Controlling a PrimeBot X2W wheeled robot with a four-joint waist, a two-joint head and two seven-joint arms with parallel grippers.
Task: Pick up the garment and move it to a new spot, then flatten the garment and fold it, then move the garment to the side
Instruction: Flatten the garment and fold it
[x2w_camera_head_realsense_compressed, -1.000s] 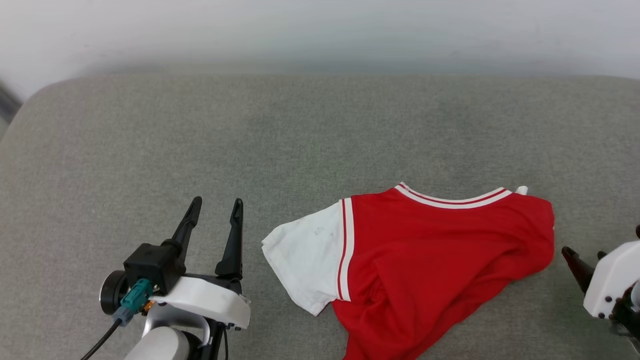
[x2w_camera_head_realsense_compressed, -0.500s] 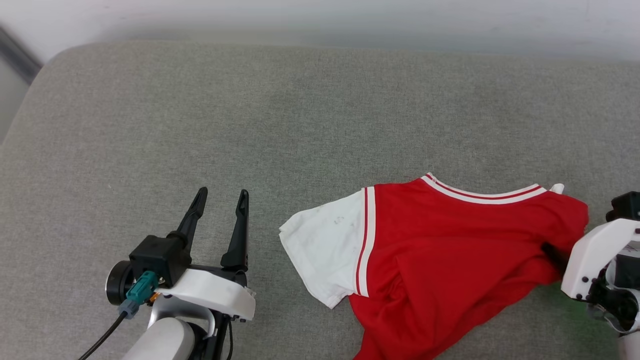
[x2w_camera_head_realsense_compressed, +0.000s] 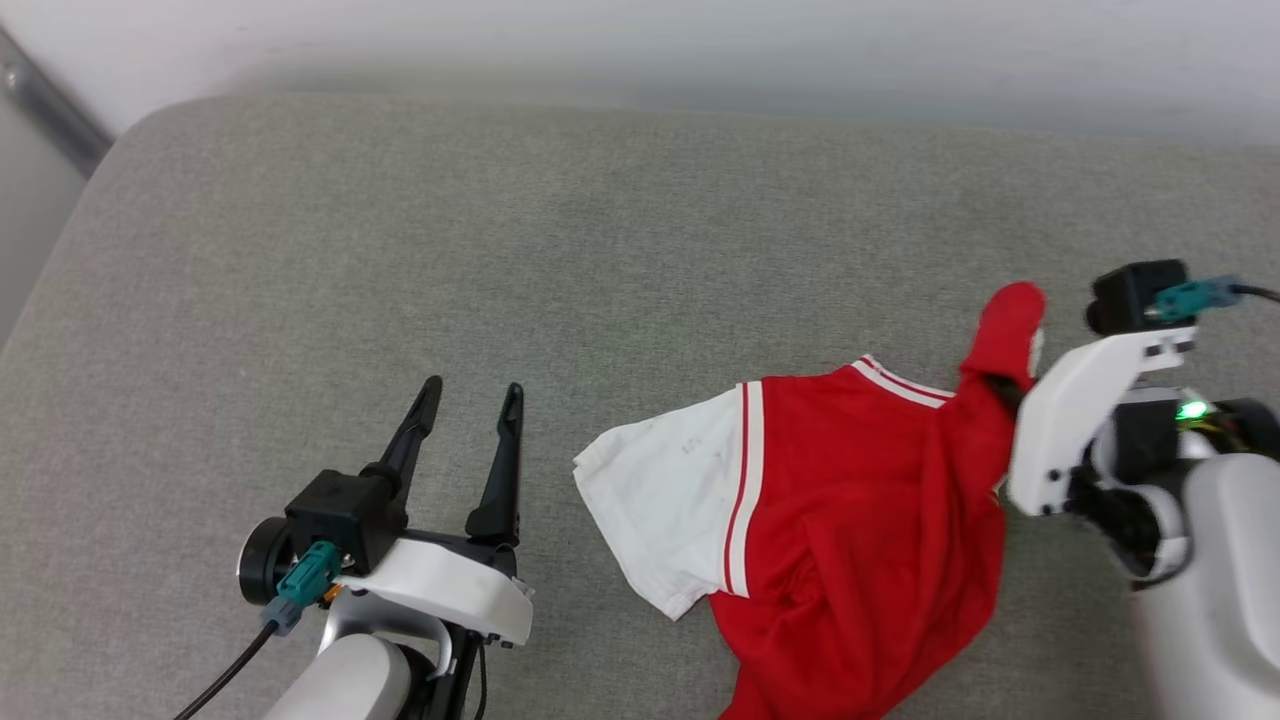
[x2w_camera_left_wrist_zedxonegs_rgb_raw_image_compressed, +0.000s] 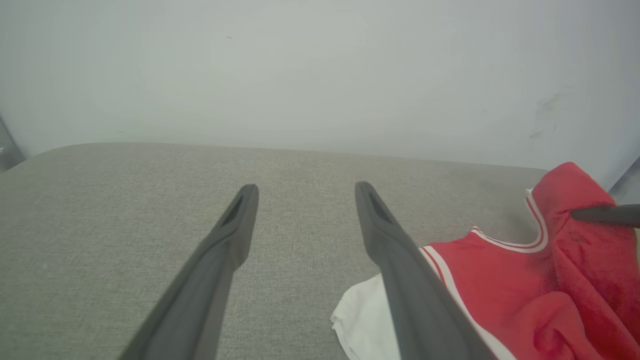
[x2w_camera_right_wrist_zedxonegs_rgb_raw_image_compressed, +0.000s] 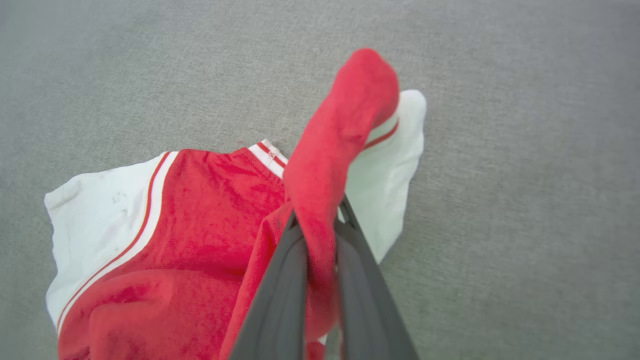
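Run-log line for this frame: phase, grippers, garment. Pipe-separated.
phase: pick-up | right gripper: shut on garment, red fold held above cushion | left gripper: open, clear of fabric | garment: mostly lying on cushion

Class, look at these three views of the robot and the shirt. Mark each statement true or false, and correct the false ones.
1. The right gripper has its fingers shut on a fold of the bright red short-sleeved T-shirt. True.
2. The left gripper grips the white sleeve. False: it is open and apart from the shirt.
3. The whole T-shirt hangs in the air. False: only the pinched part stands up; the rest lies on the grey fabric surface.
4. The white sleeve points toward the left gripper. True.
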